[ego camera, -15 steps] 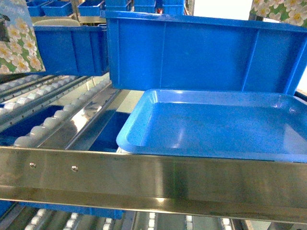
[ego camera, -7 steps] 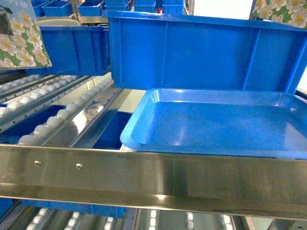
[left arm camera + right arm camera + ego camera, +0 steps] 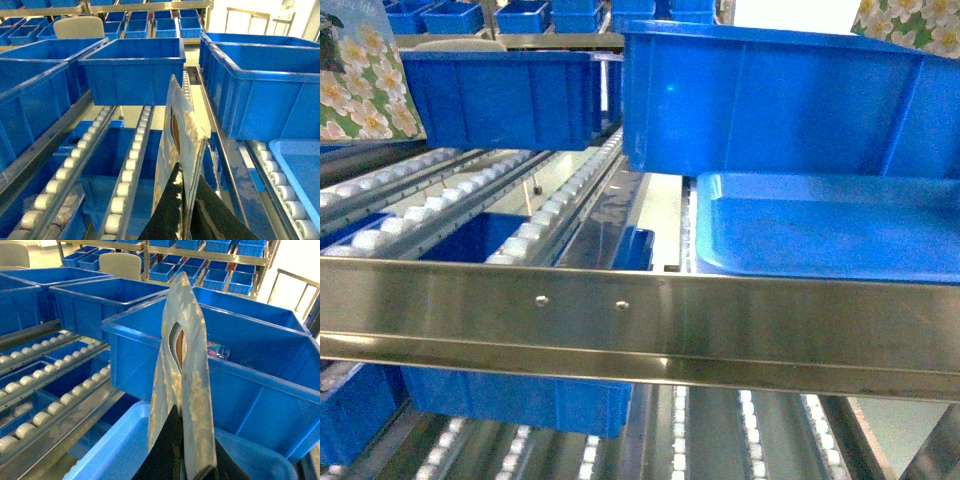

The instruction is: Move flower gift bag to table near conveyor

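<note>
- The left gripper [image 3: 187, 212] is pinched on the edge of a flower gift bag [image 3: 177, 150], which rises straight up from its dark fingers, seen edge-on with its cut-out handle hole above them.
- The right gripper [image 3: 182, 455] is likewise clamped on a second gift bag [image 3: 182, 365], standing up from its jaws in front of a large blue bin [image 3: 250, 370].
- The table is in none of the views; ahead of and below both grippers lies only the conveyor [image 3: 120, 185] with its white rollers and blue bins.
- Risk: each bag is held by a thin edge only, so I judge a swing or a turn of the base could let it twist or slip from the pinch.
- Risk: the bin walls ahead of the grippers stand close, and the tall bags could catch on a rim or on the steel rail [image 3: 640, 310].
- The head view shows only the flowered corners of the bags, one at top left [image 3: 365, 85] and one at top right [image 3: 915, 25], plus a shallow blue tray [image 3: 830, 225] behind the rail; neither gripper appears there.
- The wrist views alone show the grips, and the right one shows a small object lying inside the bin beyond its bag.
</note>
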You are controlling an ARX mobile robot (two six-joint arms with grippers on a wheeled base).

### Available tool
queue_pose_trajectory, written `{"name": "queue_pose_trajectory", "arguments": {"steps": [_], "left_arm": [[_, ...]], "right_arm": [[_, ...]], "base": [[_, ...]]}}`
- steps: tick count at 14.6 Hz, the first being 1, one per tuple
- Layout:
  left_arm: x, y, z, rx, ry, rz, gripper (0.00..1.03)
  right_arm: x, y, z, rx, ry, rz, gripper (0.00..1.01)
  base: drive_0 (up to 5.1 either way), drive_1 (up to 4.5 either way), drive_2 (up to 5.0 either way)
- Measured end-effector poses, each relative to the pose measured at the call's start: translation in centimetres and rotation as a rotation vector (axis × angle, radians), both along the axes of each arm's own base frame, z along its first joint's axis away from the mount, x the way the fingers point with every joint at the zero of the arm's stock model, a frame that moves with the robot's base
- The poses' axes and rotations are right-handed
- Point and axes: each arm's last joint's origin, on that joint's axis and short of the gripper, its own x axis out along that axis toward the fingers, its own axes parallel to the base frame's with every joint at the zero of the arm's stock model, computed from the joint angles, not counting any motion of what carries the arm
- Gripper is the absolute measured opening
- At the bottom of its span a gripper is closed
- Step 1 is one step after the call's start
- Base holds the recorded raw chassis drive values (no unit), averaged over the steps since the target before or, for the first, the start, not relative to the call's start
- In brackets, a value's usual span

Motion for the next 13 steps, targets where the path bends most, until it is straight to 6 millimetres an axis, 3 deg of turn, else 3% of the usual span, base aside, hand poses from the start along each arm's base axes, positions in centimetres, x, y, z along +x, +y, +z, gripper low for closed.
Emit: {"name": "queue_pose_trajectory", "arguments": {"steps": [13], "left_arm": [[-0.04,0.04,0.07,-0.001,-0.005,0.002,0.02]], "right_arm": [[-0.05,0.03,0.08,0.001,-0.005,0.003,0.02]], "base": [[-4.9,1.68,3.2]]}}
